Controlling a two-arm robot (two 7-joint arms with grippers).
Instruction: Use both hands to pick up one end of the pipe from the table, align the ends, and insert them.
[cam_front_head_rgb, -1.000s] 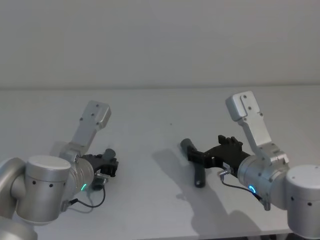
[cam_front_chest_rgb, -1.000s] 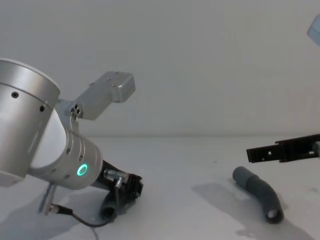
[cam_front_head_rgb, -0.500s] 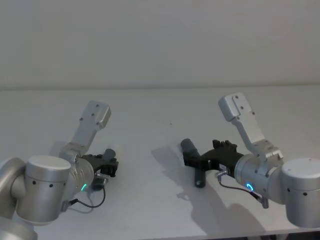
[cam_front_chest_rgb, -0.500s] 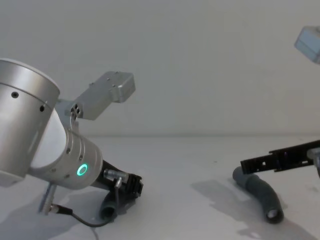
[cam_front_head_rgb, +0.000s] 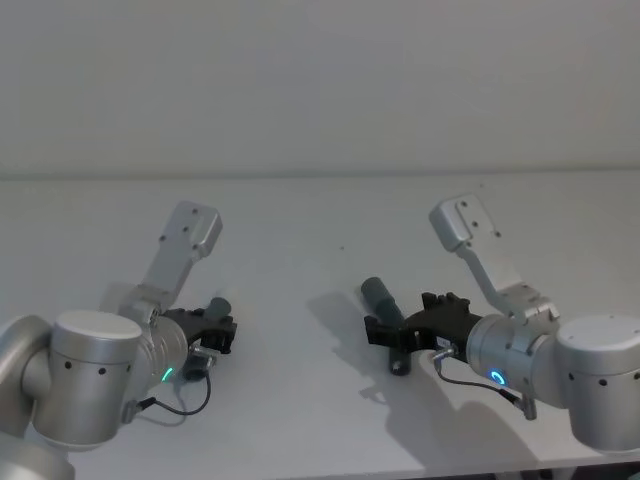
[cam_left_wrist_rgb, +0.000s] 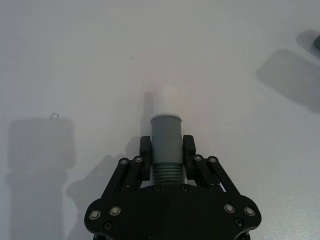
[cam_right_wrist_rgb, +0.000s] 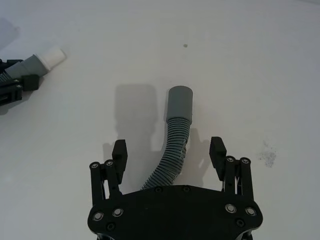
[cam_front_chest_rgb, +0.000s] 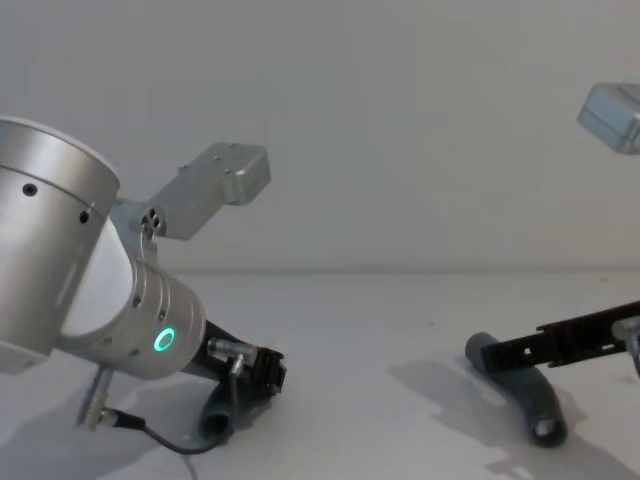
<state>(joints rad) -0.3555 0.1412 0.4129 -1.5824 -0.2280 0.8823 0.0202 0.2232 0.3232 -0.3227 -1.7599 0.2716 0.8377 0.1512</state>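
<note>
Softly and evenly lit from overhead, moderately bright across the matt table (cam_front_head_rgb: 300, 230) and the plain wall (cam_front_head_rgb: 320, 80) behind. Soft-edged shadows throughout: a broad grey patch on the table just left of the right gripper (cam_front_head_rgb: 383, 335) in the head view, a blocky one beside the socket collar (cam_right_wrist_rgb: 180, 102) in the right wrist view, a paler one beside the white tip (cam_left_wrist_rgb: 167, 100) of the pipe piece (cam_left_wrist_rgb: 166, 145) in the left wrist view. Mild sheen on the silver left arm (cam_front_chest_rgb: 50, 250); green ring (cam_front_chest_rgb: 163, 340) glowing on it.
</note>
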